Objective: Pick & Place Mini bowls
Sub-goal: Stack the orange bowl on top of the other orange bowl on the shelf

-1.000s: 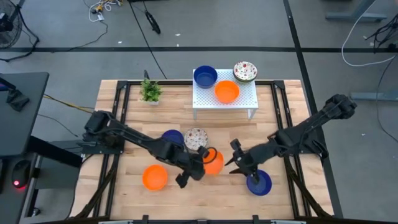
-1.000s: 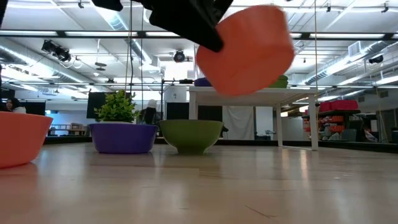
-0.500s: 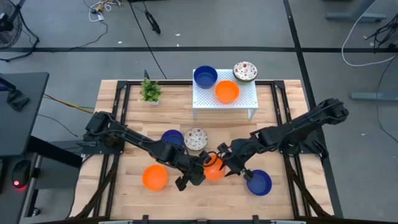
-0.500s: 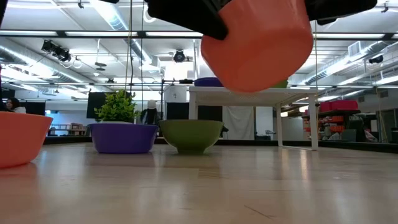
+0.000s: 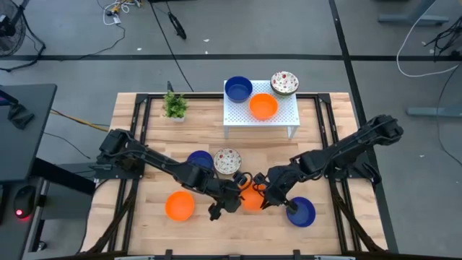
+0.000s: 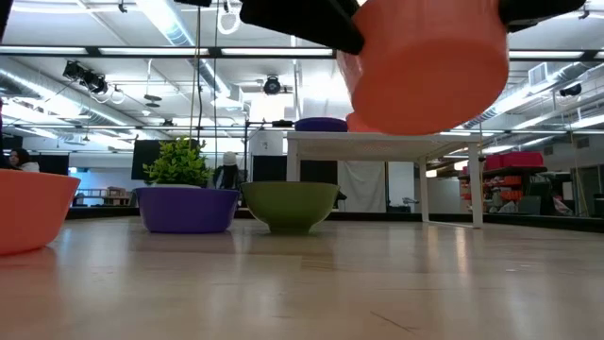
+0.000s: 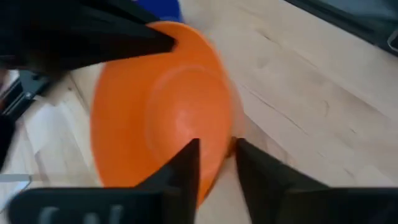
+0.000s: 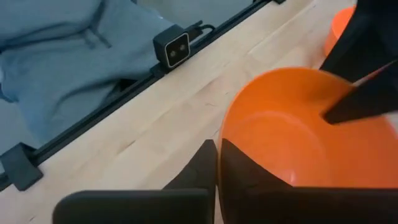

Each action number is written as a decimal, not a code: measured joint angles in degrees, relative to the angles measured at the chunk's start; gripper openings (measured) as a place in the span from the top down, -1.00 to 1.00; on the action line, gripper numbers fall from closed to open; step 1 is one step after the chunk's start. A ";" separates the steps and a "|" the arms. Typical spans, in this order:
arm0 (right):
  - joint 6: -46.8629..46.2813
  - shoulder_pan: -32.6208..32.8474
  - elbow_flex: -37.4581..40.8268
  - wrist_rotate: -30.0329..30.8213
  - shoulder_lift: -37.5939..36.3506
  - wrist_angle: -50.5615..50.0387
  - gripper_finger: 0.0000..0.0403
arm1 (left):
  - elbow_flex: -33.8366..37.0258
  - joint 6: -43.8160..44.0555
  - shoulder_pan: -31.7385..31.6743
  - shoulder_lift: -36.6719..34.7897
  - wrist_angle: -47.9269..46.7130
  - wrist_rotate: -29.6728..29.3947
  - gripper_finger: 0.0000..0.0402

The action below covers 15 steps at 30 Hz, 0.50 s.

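Right pincer (image 5: 268, 193) newly clamped on orange bowl (image 5: 252, 198), no legible writing

No legible text, label, brand, number or sign is showing in any of the four views.

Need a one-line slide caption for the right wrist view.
Right claw pinches the orange bowl's rim above the wooden table.
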State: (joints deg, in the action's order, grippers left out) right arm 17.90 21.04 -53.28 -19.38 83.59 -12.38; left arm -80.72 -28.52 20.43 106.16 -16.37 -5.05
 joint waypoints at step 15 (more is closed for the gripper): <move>-8.42 2.73 -0.67 9.93 -0.83 -12.30 0.99 | 3.96 21.44 -2.94 -12.47 -18.64 -16.50 -0.22</move>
State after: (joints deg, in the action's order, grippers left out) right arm 9.48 23.78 -53.95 -9.45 82.76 -24.69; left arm -76.75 -7.08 17.49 93.69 -35.02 -21.55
